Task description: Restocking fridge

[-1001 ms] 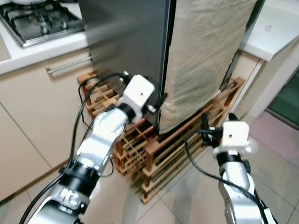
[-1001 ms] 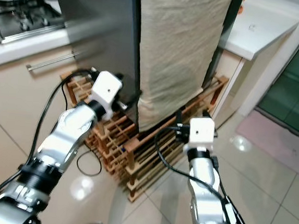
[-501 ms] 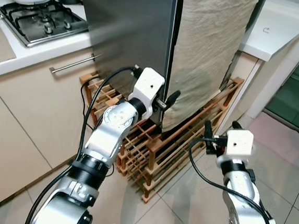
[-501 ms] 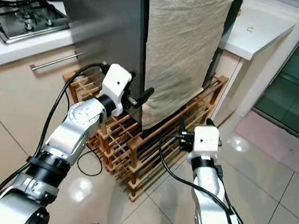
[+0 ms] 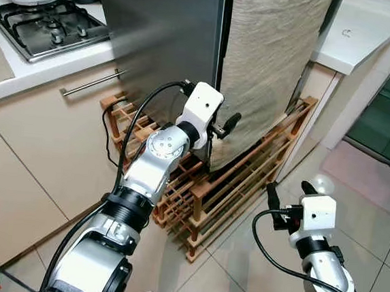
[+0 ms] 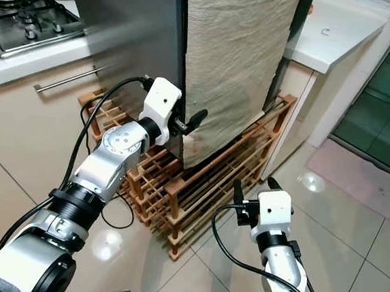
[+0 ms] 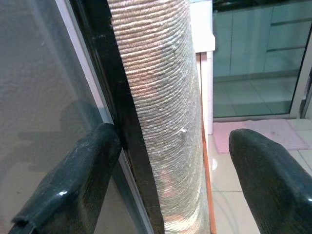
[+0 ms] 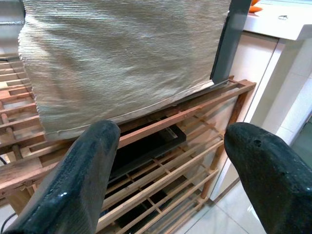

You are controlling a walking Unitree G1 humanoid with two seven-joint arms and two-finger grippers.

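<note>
**Left pincer at the fridge door's edge, restocking barely begun**

Here's the left pincer (image 5: 222,124) up at the front corner of the fridge (image 5: 170,34), fingers spread apart, and the wrist view puts one finger (image 7: 73,185) against the steel side while the other hangs out past the beige cloth (image 6: 236,61) draped down the front. It straddles the dark door seam but isn't clamped on anything. The right pincer (image 6: 252,192) sits low over the tiled floor (image 6: 352,221), fingers also apart, empty, facing the wooden rack (image 8: 190,146) the fridge stands on.

By my read, this is the very start: the door looks shut, nothing is in hand, and getting it open comes first. Everything else is left to do.

Hard to judge: no handle shows, the cloth covers the door face, and the fridge's top is cut off. No groceries to load can be made out. Over on the counter (image 5: 45,64) sits the gas hob (image 5: 45,27).
</note>
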